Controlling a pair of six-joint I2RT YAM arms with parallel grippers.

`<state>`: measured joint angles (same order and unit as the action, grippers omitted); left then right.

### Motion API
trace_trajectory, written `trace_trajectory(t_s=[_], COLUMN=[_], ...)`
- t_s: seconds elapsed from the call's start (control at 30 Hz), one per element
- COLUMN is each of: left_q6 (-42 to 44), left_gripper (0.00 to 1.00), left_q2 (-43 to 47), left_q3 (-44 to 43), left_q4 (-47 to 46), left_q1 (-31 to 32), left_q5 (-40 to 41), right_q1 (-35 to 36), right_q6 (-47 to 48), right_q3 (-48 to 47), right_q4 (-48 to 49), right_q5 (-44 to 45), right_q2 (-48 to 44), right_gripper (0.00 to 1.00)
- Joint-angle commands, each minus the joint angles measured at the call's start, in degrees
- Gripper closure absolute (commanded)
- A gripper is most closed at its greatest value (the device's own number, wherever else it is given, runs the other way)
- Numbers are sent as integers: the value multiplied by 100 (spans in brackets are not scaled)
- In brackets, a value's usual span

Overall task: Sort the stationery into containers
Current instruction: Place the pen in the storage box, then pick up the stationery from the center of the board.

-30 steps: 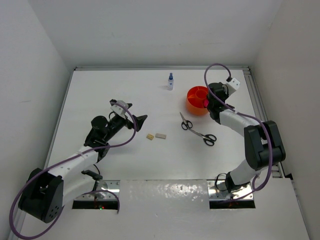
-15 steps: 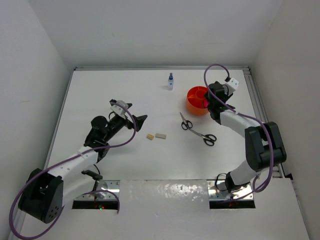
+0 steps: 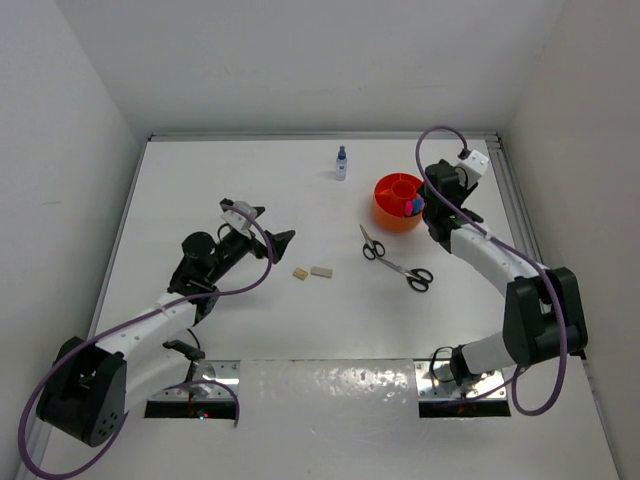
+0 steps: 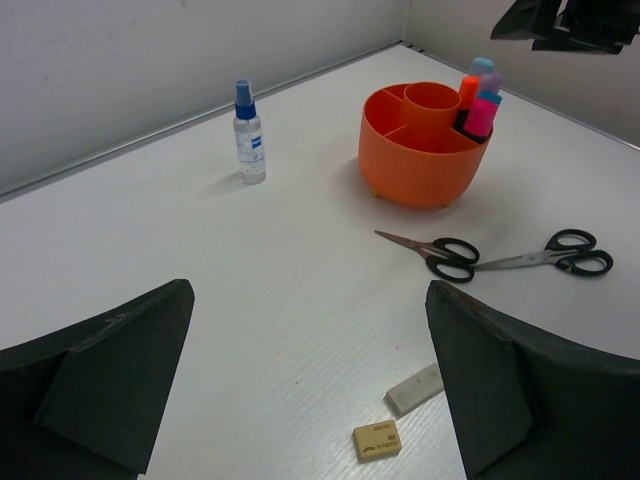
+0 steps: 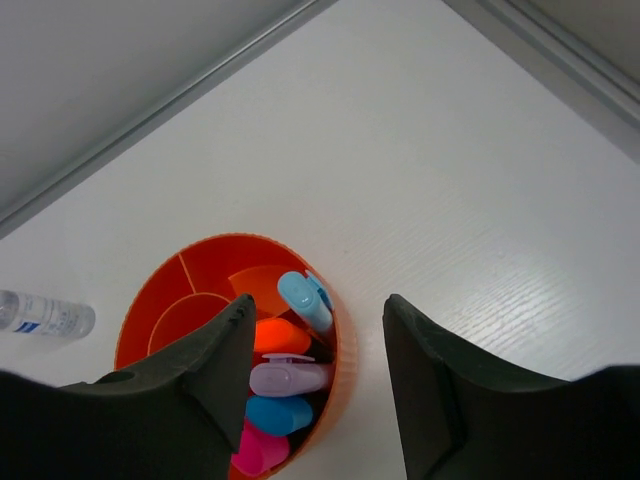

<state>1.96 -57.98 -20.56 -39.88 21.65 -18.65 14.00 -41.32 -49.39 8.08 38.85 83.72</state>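
A robotics lab test cell: plain white walls (image 3: 300,60) box in a white table (image 3: 250,320), and a left arm (image 3: 150,322) and right arm (image 3: 490,255) trailing purple cables (image 3: 418,152) are bolted at its near edge.

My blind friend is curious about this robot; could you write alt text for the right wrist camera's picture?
Seen from above, a round orange tub holds markers with blue, lilac, orange and pink caps in one compartment, framed by the open, empty right claw. A small bottle shows at the left edge of the white table.

The orange tub (image 4: 415,172) hides much of the markers (image 4: 480,108).
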Motion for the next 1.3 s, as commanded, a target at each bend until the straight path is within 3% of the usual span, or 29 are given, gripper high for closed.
trace_trajectory(t_s=[0.0, 0.17, 0.3, 0.53, 0.83, 1.03, 1.17, 1.27], left_q6=[68, 42, -11, -134, -450, -231, 506, 998], left_gripper=[0, 0, 0, 0, 0, 0, 1, 10], left_q2=[111, 111, 94, -152, -557, -557, -504, -793], left_q3=[-36, -71, -80, -238, -624, -1082, -1336, -1617], left_q4=[-249, -249, -196, -55, 462, 2017, 3019, 3696], left_q1=[-82, -47, -38, 208, 480, 595, 735, 885], left_q5=[-130, -200, -296, -410, -516, -490, -245, -77], right_q1=[6, 24, 33, 94, 156, 182, 191, 200], right_q6=[519, 1064, 1416, 1811, 1663, 1496, 1417, 1320], right_q3=[-291, -431, -440, -415, 201, 658, 834, 746], right_q4=[-17, -183, -499, -2044, -3066, -3348, -3374, -3620], right_q5=[98, -360, -1236, -2837, -3507, -3717, -3850, -4245], right_q2=[-277, -619, -1050, -1788, -3036, -3520, -3617, -3617], right_gripper=[47, 44, 40, 32, 30, 30, 31, 32])
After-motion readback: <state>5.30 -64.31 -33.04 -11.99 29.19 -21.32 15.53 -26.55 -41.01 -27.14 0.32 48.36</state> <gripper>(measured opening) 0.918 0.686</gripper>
